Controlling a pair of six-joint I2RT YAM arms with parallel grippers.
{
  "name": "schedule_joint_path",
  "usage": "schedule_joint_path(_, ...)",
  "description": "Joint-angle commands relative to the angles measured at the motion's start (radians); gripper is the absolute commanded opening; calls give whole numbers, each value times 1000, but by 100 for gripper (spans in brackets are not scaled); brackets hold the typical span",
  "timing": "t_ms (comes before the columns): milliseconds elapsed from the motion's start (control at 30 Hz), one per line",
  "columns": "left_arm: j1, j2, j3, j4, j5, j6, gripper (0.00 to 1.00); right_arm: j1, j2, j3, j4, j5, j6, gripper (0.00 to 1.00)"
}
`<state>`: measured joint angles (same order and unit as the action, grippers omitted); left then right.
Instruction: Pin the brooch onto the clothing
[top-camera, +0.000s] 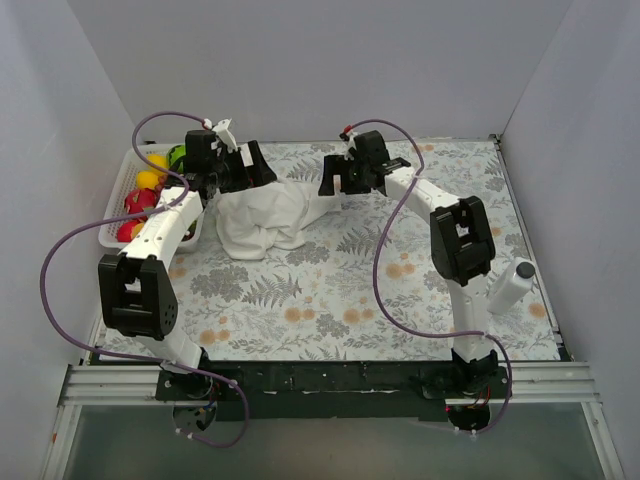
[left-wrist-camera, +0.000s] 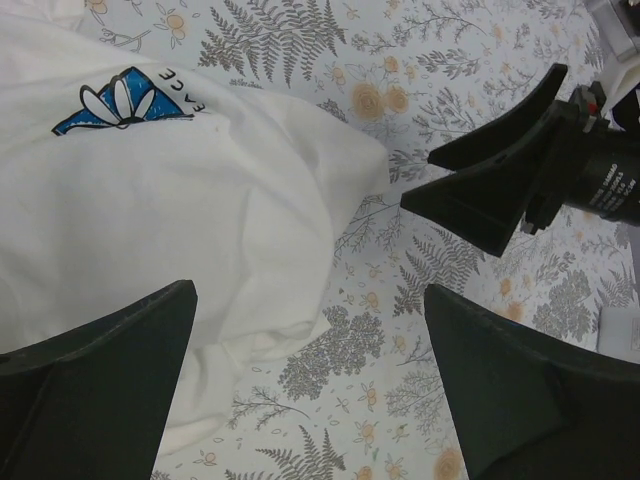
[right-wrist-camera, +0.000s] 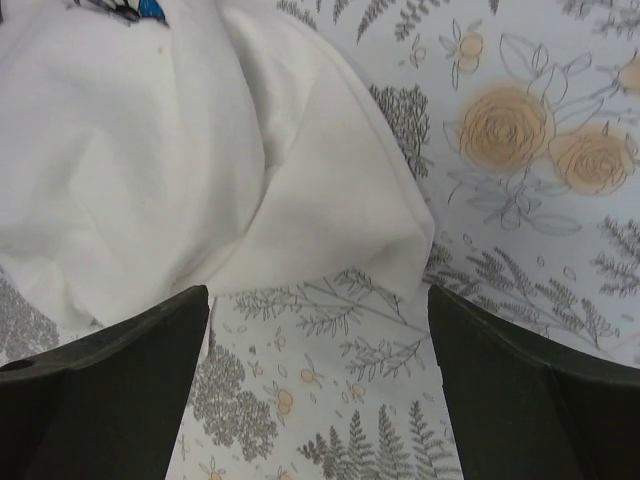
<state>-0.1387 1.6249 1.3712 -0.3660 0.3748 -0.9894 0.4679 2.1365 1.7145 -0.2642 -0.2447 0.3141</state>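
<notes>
Over at the back of the table, the T-shirt (top-camera: 265, 220) sits in a crumpled heap on the floral cloth (top-camera: 330, 300), and both arms are reaching in over it from either side. My guess is they're reaching in like that so they can flatten the fabric, because nobody's pinning anything onto that lump as it is.

The left gripper (left-wrist-camera: 308, 292) has its jaws spread wide with nothing between them. It's hanging above the shirt's folded edge, not touching it. The right gripper (right-wrist-camera: 318, 292) is the same deal: wide apart, empty, and hovering over a pointed fold of white fabric at the shirt's right end. From the left wrist view you can see the two facing each other across that fold.

The shirt is plain white and soft, with lots of rolls and creases. The blue-and-white logo (left-wrist-camera: 120, 100) is facing up but skewed on a wrinkle, with a bit of black lettering beside it.

As for the brooch, honestly I can't find it for sure. There's a tiny tan speck (right-wrist-camera: 160, 45) on the white fabric just below the logo in the right wrist view. It might be the brooch, but it's too small to call.

Off to the sides there's a white basket (top-camera: 118, 210) of colourful bits on the left and a white bottle (top-camera: 510, 285) lying on the right, the basket right beside the shirt and the bottle well away from it.
</notes>
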Motion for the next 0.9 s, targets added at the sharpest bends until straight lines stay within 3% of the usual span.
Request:
schedule_joint_path(0, 8, -72, -3, 13, 26, 18, 98, 8, 114, 148, -55, 51, -10, 98)
schedule_joint_path(167, 7, -85, -7, 13, 39, 20, 98, 12, 210, 221, -90, 67, 2, 96)
schedule_joint_path(267, 7, -91, -11, 13, 41, 20, 98, 20, 241, 234, -93, 59, 10, 86)
schedule_joint_path(300, 7, -92, -12, 13, 42, 20, 98, 23, 246, 234, -86, 42, 10, 74)
schedule_joint_path(400, 7, -97, -15, 13, 38, 17, 98, 49, 275, 255, -84, 18, 11, 60)
schedule_joint_path(433, 7, -99, -15, 15, 38, 17, 98, 55, 284, 267, -89, 13, 13, 52)
schedule_joint_path(500, 7, -102, -18, 15, 33, 17, 98, 64, 301, 283, -77, -13, 17, 25)
schedule_joint_path(533, 7, -105, -18, 13, 32, 17, 98, 64, 298, 286, -72, -21, 28, 3)
schedule_joint_path(733, 7, -137, -27, 7, 9, 17, 98, 25, 104, 338, -86, 90, -21, 1)
schedule_joint_path(867, 7, -166, -46, 27, -43, 3, 98, -20, -179, 349, -14, 117, -55, 1)
